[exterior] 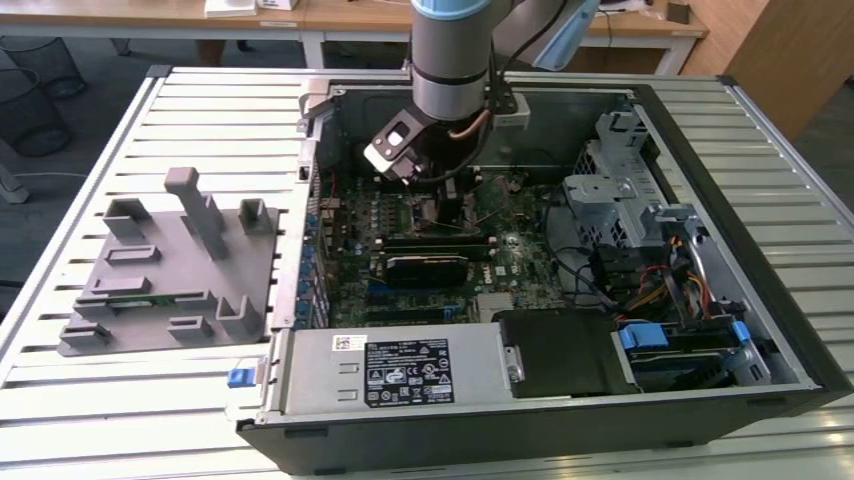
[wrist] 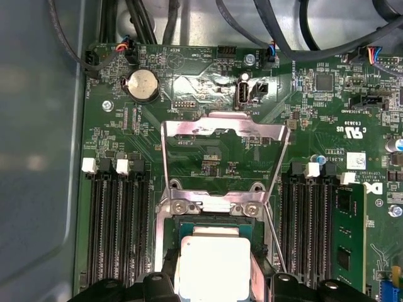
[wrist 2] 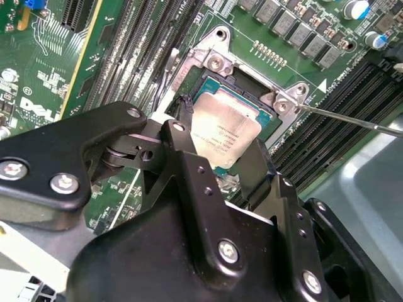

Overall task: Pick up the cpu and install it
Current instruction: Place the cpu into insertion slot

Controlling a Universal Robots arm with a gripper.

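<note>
The gripper [wrist 2: 221,143] stands narrow on the cpu [wrist 2: 228,126]: in both wrist views its black fingers [wrist 2: 181,135] press against two opposite edges of the chip, one on each side. The arm [exterior: 451,60] comes down almost straight from above into the open computer case [exterior: 534,432], and the wrist turns so that the gripper [exterior: 424,186] points down at the board.

The cpu [wrist: 213,261] lies flat, its shiny metal top facing up toward the wrist cameras. It is square, so it has no long axis, and its edges run parallel to the socket [wrist 2: 208,78] that frames it. It sits inside that frame — whether it is fully seated I cannot tell.

Just beyond the chip, the metal cover plate [wrist: 220,132] of the socket is swung open and laid back over the green board [wrist: 189,69]. A thin lever rod [wrist: 272,236] stands out beside it. Rows of black memory slots [wrist: 116,220] run on both sides of the socket, and a green memory stick [wrist: 346,233] stands in the outer row on one side. A round coin battery [wrist: 143,85] sits farther out.

In the exterior view the case lies on its side on a slatted metal table [exterior: 134,425], with a grey moulded tray [exterior: 160,270] on the exterior view's left — well apart from the gripper.
</note>
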